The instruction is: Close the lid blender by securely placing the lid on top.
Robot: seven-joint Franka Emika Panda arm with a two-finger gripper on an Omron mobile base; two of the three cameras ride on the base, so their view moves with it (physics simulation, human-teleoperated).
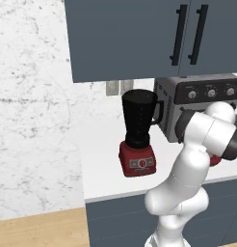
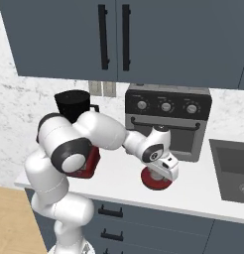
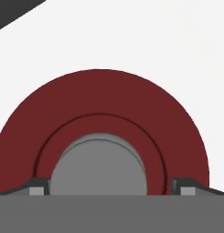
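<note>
Gripper (image 2: pixel 160 178), jaws apart astride the grey knob of the dark red lid (image 3: pixel 102 109), which lies flat on the white counter (image 2: pixel 193 186) before the toaster oven (image 2: pixel 167 119), open-topped blender (image 1: pixel 138 132) standing well apart: off-centre closure risks knob slip.

A white counter (image 2: pixel 203 193) runs along the marble wall above dark blue drawer fronts. Near its left end stands the blender (image 1: pixel 138 132), its black jar open at the top on a red base, set a little back from the front edge. Beside it to the right, against the back wall, sits a grey toaster oven (image 2: pixel 168 119). In front of the oven, close to the front edge, a dark red round lid (image 2: pixel 154 179) with a grey centre knob lies flat on the counter.
</note>
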